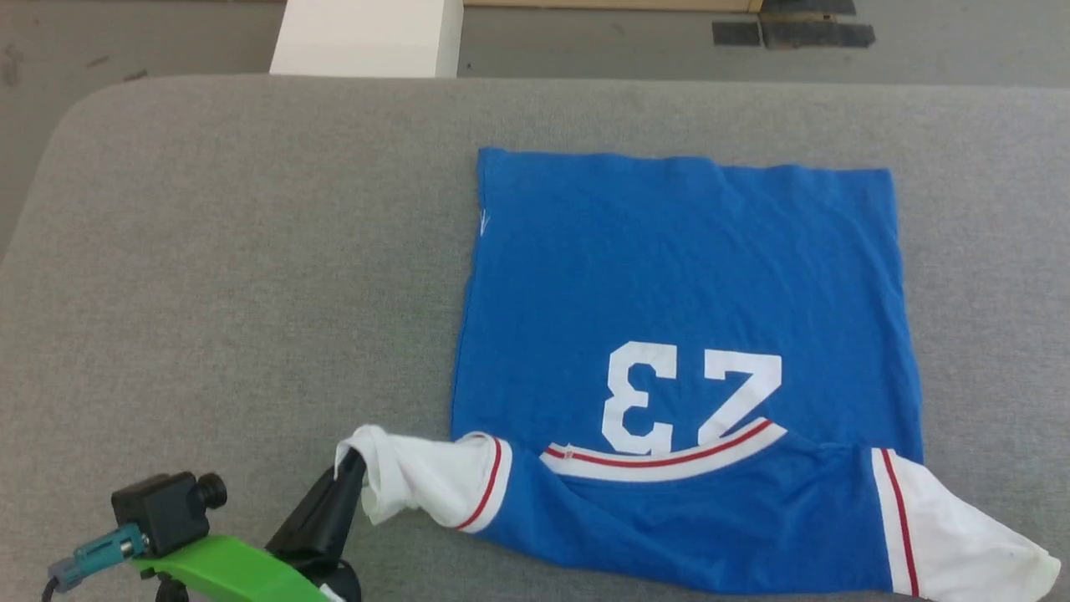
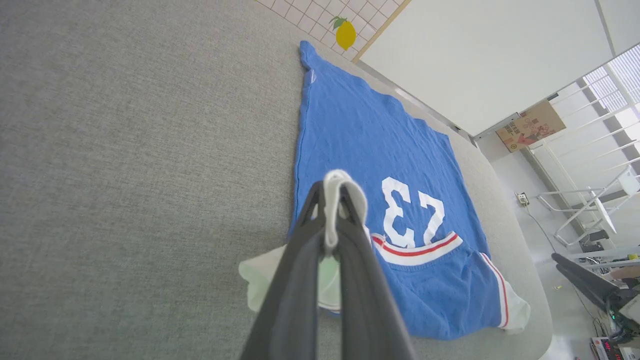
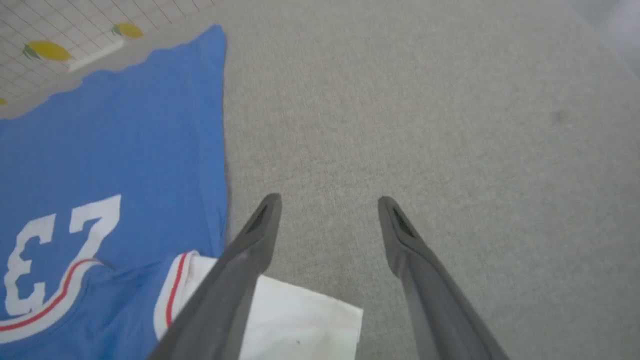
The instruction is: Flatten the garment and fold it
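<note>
Left gripper (image 1: 355,470) is pinching one sleeve of the blue garment (image 1: 685,276); right gripper (image 3: 327,205) is standing open near the other sleeve.

The garment is lying spread on the grey padded surface (image 1: 234,267), on the robot's right half of it, with the white number 23 (image 1: 692,397) facing up and the striped collar (image 1: 664,461) toward the robot. The left gripper's two dark fingers are pressing together on the edge of the left white sleeve (image 1: 426,483), keeping the cloth bunched up at their tips. The right gripper's fingers are standing wide apart and holding nothing, above the bare surface just beside the right white sleeve (image 3: 300,325), which is lying flat.
</note>
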Controlling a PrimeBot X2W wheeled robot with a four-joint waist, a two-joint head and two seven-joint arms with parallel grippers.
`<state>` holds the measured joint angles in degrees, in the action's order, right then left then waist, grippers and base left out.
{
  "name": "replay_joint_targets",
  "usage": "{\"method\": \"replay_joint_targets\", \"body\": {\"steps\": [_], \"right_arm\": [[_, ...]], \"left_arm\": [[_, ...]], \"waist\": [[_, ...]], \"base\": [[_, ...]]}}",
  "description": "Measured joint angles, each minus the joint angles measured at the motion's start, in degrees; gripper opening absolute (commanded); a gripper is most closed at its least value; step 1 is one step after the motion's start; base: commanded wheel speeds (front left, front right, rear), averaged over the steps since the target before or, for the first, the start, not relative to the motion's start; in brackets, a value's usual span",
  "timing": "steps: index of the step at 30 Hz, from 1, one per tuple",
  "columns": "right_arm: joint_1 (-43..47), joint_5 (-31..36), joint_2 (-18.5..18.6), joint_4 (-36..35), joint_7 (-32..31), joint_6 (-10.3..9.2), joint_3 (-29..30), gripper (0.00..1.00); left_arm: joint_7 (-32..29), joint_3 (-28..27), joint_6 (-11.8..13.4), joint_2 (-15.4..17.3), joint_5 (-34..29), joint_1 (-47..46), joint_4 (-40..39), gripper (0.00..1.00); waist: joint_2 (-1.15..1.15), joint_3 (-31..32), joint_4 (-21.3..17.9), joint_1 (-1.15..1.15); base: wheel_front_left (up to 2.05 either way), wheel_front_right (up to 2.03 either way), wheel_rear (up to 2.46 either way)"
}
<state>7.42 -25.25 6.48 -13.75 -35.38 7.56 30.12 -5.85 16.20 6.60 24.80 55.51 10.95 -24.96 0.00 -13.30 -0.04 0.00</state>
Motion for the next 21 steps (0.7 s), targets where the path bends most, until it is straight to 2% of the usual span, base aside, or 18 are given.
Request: {"method": "replay_joint_targets", "body": {"steps": [3, 6, 14, 21], "right_arm": [[-5.4, 0.5, 2.2, -3.7, -0.2, 0.0, 0.9, 1.0], [-13.0, 1.3, 4.9, -3.4, -0.4, 0.0, -0.8, 1.0], [-33.7, 8.0, 11.0, 9.5, -2.9, 0.0, -9.8, 1.0], [-44.9, 11.6, 12.1, 20.4, -7.7, 0.0, -13.1, 1.0]], "left_arm": [[0.2, 0.8, -0.1, -0.1, -0.8, -1.3, -1.0, 0.0], [0.1, 1.7, -0.1, -0.2, -1.9, -3.1, -1.7, 0.0], [-1.2, 4.3, -0.4, -0.9, -4.4, -8.2, -2.8, 0.0], [-1.6, 6.6, -1.1, -2.3, -5.5, -11.3, -2.4, 0.0]], "waist": [[0.0, -1.5, 0.2, 0.0], [0.0, -3.3, 0.6, 0.0], [0.0, -9.2, 1.9, 0.01], [0.0, -14.5, 4.0, 0.02]], "base": [[0.0, 0.0, 0.0], [0.0, 0.0, 0.0], [0.0, 0.0, 0.0], [0.0, 0.0, 0.0]]}}
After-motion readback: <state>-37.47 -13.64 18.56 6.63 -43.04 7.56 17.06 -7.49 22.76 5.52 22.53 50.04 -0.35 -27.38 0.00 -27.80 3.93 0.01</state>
